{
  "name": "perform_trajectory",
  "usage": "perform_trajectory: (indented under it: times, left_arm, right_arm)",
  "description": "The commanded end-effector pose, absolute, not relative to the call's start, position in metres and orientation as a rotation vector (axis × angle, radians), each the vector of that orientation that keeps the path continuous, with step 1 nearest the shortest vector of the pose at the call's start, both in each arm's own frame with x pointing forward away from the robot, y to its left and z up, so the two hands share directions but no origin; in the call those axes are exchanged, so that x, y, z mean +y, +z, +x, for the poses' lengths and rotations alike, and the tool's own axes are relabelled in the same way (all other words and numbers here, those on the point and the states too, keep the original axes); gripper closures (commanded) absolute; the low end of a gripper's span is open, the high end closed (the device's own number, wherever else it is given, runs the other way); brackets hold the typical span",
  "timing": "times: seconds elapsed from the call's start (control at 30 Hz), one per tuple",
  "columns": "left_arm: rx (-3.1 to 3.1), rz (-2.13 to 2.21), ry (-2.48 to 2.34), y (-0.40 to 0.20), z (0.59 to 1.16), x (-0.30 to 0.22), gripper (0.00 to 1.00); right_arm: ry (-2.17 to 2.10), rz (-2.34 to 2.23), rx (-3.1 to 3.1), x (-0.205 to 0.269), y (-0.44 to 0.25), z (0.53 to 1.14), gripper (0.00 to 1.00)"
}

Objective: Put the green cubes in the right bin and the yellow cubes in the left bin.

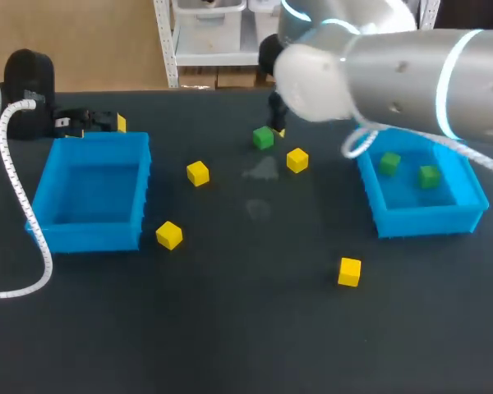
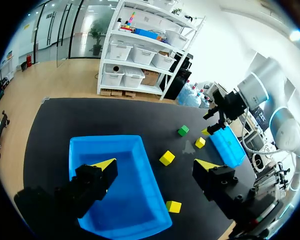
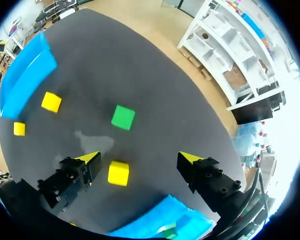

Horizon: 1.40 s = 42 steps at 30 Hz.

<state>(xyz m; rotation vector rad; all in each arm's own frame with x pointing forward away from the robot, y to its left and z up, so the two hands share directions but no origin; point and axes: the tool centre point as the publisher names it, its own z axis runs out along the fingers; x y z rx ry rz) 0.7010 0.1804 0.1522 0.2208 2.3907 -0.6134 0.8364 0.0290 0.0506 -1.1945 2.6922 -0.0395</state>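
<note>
One green cube lies on the dark table with my right gripper hanging open just behind it. In the right wrist view the green cube is ahead of the open right gripper, and a yellow cube lies below, between the fingers, untouched. Two green cubes lie in the right bin. Several yellow cubes are scattered on the table. My left gripper is open and holds nothing, above the far side of the left bin.
The left bin has nothing in it. Yellow cubes lie near its front corner, mid-table and near the front right. A white coiled cable runs beside the left bin.
</note>
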Motion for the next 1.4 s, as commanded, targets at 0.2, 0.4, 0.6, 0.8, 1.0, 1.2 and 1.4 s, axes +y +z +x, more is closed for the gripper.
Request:
perform_trajectory:
  times: [0.2, 0.4, 0.6, 0.8, 1.0, 1.2, 1.4]
  left_arm:
    - [2.381, 0.227, -0.627, 0.150, 0.701, 0.183, 0.00]
    - [2.381, 0.227, -0.627, 0.150, 0.701, 0.183, 0.00]
    - [2.381, 0.227, -0.627, 0.150, 0.701, 0.183, 0.00]
    - [2.381, 0.227, -0.627, 0.150, 0.701, 0.183, 0.00]
    - [2.381, 0.227, -0.627, 0.150, 0.701, 0.183, 0.00]
    - [2.381, 0.227, -0.627, 0.150, 0.701, 0.183, 0.00]
    - [2.381, 0.227, -0.627, 0.150, 0.701, 0.183, 0.00]
  right_arm:
    - [-0.104, -1.217, 2.875, 0.064, 0.033, 0.866, 0.00]
    - [-0.083, -1.191, 2.909, 0.070, 0.023, 0.864, 0.00]
    - [-0.045, -1.173, 2.946, 0.071, 0.011, 0.862, 0.00]
    - [-0.044, -1.172, 2.958, 0.076, 0.001, 0.859, 0.00]
    - [-0.059, -1.189, 2.960, 0.084, -0.005, 0.860, 0.00]
    - [-0.091, -1.197, 2.967, 0.087, -0.012, 0.862, 0.24]
    - [-0.104, -1.197, 2.962, 0.087, -0.014, 0.861, 1.00]
